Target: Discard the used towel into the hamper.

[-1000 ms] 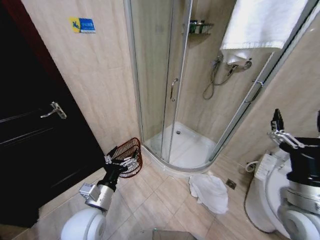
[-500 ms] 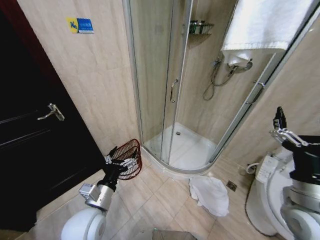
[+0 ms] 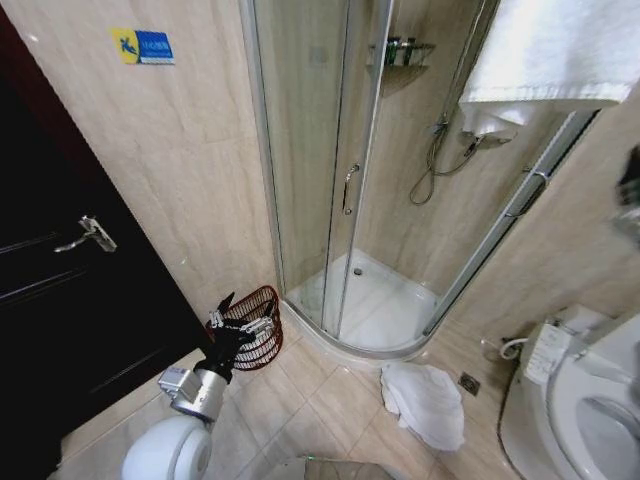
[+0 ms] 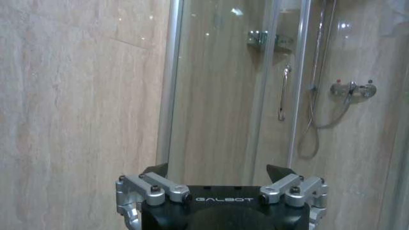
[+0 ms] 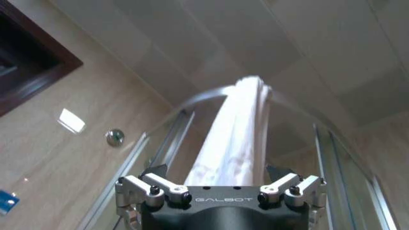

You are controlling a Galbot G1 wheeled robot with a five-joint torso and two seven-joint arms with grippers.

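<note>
Lying on open floor tiles, towel (image 3: 425, 402), hamper (image 3: 255, 328) against wall

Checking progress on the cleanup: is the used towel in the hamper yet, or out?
Out. The towel lies crumpled on the floor tiles by the shower, well apart from the hamper.

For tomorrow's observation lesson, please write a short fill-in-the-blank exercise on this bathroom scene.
1. The crumpled white towel lies on the ____.
2. The hamper stands against the wall beside the ____ cabin.
3. The left gripper hangs in front of the ____.
4. Its fingers are ____.

Missing words: floor; shower; hamper; open
</note>
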